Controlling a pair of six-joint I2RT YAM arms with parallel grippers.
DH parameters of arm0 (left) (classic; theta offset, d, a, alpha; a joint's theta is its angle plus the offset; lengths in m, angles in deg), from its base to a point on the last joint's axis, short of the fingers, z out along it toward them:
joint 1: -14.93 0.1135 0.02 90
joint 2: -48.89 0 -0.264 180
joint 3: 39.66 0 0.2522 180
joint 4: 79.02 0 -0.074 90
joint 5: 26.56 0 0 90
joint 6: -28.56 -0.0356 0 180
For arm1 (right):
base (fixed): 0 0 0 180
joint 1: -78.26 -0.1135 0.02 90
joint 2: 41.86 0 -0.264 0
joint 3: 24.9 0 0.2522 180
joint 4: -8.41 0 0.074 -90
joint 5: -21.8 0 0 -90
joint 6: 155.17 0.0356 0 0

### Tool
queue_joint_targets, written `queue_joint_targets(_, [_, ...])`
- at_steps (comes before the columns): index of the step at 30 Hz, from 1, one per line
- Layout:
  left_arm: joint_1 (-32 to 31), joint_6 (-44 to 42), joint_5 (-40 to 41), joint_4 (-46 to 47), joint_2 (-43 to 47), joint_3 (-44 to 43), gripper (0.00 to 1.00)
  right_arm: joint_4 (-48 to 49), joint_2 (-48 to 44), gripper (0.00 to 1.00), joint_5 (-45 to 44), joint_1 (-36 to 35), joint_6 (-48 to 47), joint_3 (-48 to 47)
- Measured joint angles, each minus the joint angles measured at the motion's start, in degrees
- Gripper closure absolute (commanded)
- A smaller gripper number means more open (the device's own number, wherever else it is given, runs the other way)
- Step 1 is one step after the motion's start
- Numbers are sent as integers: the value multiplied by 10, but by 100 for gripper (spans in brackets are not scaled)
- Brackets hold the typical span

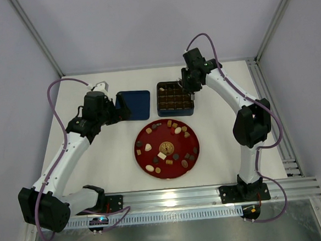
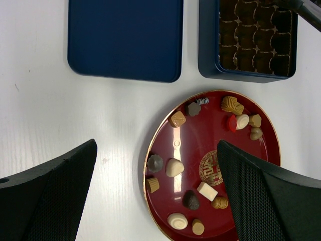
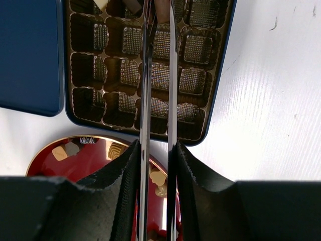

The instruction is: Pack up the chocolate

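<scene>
1. Nearest me, the red plate [image 2: 200,135] lies on the white table [image 1: 216,127], about midway between its left and right edges. Most of the chocolate [image 2: 174,167] I can confirm is on this plate: loose small pieces in dark brown, tan and cream, scattered mostly around its rim and well apart from each other.

2. The left gripper [image 2: 157,145] hangs beside the blue lid's near-left corner, jaws spread wide and holding nothing.

3. Beyond the plate, toward the far edge, are the blue lid [image 2: 125,37] on the left and the open tin [image 2: 208,50] on the right, with a strip of bare table between them. The cells of the tin's gridded insert [image 3: 193,47] look mostly empty. A cream piece shows in one far cell.

4. The right gripper [image 3: 158,145] is clenched on a pair of metal tweezers [image 3: 172,75] that reach out over the insert. The blade tips run out of the wrist view, so I cannot tell whether they carry a piece.

5. Handling, as I judge it: each piece is light, rigid and brittle, with a smooth surface that may slip between metal blades. Pinch across the widest flat sides, low on the body and with light pressure, since hard pressure could mark or crack it. Domed pieces are the likeliest to squirt out.
</scene>
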Motion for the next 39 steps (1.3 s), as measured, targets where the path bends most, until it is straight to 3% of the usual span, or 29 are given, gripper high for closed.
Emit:
queue_joint_targets(27, [0, 0, 0, 0, 0, 0, 0, -4, -9, 61, 3, 0, 0, -7])
queue_joint_targets(31, [0, 0, 0, 0, 0, 0, 0, -6, -58, 61, 6, -3, 0, 30])
queue_joint_targets(39, [0, 0, 0, 0, 0, 0, 0, -8, -254, 61, 3, -67, 14, 195])
